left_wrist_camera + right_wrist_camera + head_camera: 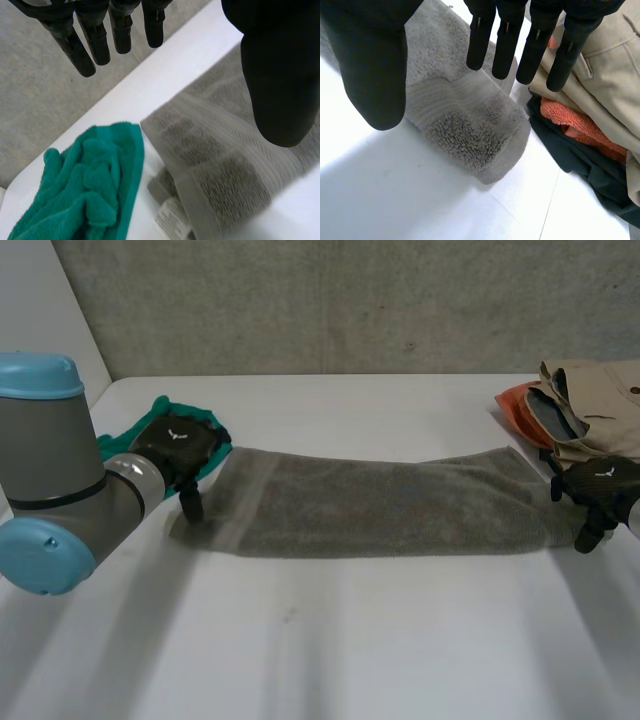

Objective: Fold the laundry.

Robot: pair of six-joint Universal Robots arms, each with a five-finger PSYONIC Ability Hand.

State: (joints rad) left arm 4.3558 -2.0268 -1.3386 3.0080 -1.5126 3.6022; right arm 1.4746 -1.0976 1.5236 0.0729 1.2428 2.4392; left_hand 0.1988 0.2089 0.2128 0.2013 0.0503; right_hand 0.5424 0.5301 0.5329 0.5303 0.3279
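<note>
Grey towel (380, 502) stretched across the white table (330, 640).
We see the left hand (180, 445) at its 9 o'clock end and the right hand (600, 485) at 3 o'clock, both spread, holding nothing; teal cloth (118, 443) at 10 o'clock.

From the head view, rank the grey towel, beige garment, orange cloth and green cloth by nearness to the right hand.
1. Grey towel, its end at the right hand's fingertips, and beige garment, just behind the hand: too close to call.
2. Orange cloth, farther back beside that garment.
3. Green cloth, at the towel's far end.
</note>
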